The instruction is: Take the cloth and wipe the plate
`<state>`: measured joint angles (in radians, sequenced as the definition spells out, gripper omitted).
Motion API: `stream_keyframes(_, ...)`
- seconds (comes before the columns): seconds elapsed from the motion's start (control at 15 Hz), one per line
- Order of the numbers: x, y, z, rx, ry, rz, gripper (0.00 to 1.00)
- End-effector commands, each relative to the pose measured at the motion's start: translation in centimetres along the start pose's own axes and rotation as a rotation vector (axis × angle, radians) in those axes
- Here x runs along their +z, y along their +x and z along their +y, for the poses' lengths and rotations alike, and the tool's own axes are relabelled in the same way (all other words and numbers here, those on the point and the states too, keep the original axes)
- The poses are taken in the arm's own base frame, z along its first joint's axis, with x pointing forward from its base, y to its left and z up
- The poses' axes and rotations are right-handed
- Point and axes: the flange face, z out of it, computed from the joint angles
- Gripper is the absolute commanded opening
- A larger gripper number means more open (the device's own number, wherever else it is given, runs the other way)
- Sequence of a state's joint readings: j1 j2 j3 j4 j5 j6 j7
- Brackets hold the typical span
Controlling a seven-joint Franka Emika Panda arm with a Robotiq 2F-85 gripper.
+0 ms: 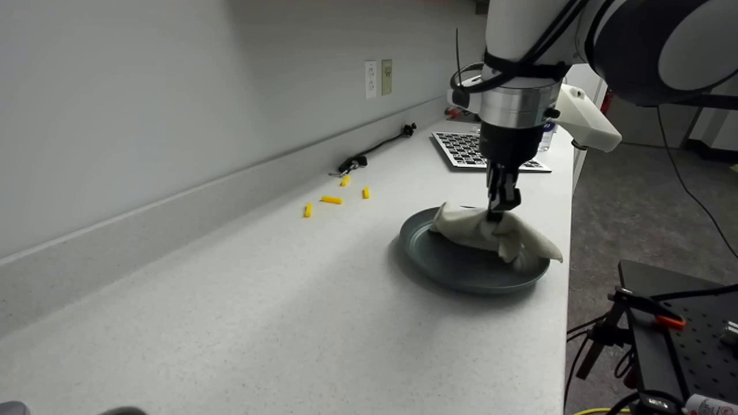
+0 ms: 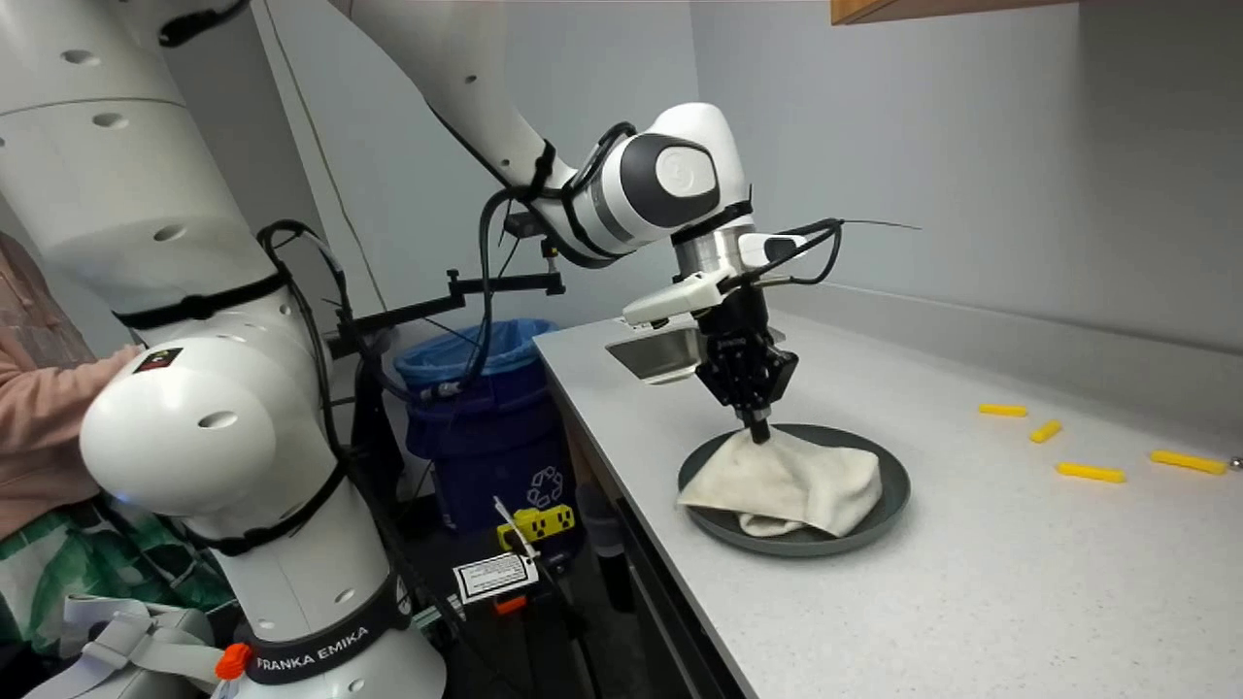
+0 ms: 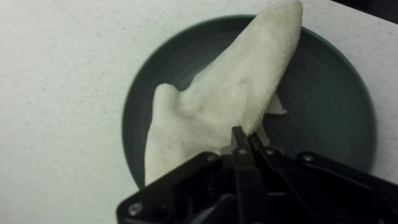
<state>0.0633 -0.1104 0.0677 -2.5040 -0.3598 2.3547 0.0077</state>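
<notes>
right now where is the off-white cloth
In an exterior view, the off-white fabric cloth is on the round dark plate, left of the yellow sticks, pinched in the black gripper.

A broad stretch of open counter [image 1: 259, 334] offered low passage between the plate [image 1: 461, 271] and the backsplash [image 1: 173, 225], where four yellow pieces [image 1: 331, 200] lay scattered. From above, the gripper [image 3: 245, 133], pinching the cloth [image 2: 801, 485], and the robot arm [image 2: 486, 107] barred the way to the plate. Only a narrow strip separated it from the counter's outer edge; in an exterior view, a patterned board [image 1: 458, 147] occupied room beyond.
</notes>
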Motion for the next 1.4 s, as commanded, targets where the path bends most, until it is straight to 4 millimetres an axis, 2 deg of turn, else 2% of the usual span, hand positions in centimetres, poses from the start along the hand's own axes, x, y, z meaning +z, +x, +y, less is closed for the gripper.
stream_keyframes(0.0, -3.4, 3.1, -4.3, -0.070, 0.112, 0.085, 0.01)
stream_keyframes(0.33, -9.1, 6.5, -9.6, -0.166, 0.174, 0.213, 0.01)
stream_keyframes(0.67, -13.6, 8.7, -12.6, -0.247, 0.189, 0.333, 0.01)
stream_keyframes(1.07, -15.2, 9.8, -15.6, -0.315, 0.238, 0.387, 0.01)
stream_keyframes(1.2, -15.0, 10.0, -16.3, -0.327, 0.240, 0.383, 0.01)
stream_keyframes(1.27, -14.5, 10.0, -16.5, -0.331, 0.240, 0.363, 0.28)
stream_keyframes(1.33, -14.1, 10.0, -16.6, -0.333, 0.243, 0.350, 0.30)
